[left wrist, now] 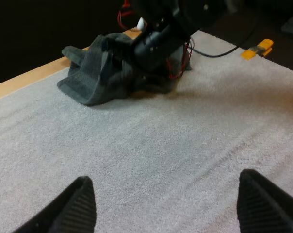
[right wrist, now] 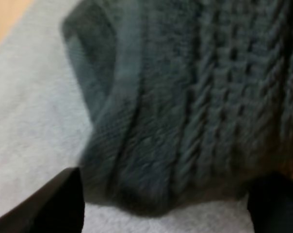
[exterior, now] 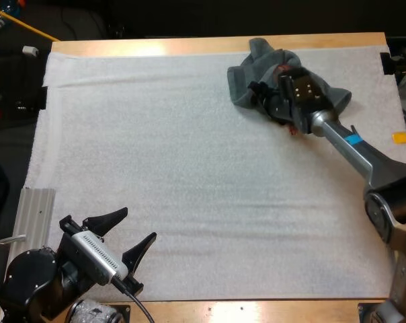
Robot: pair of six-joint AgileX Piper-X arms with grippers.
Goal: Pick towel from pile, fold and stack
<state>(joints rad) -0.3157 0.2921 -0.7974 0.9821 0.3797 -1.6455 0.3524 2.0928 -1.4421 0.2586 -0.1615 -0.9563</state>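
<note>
Closest to the camera, the left hand (exterior: 126, 235) is held with fingers apart over the white mat (exterior: 189, 168), well apart from the crumpled towel (exterior: 247, 77). That towel is bunched just ahead of the right hand (exterior: 269, 99), whose fingers are spread and not yet closed. Were they closed too low, mat could be pinched too; too shallow, and the fold could be lost.
</note>
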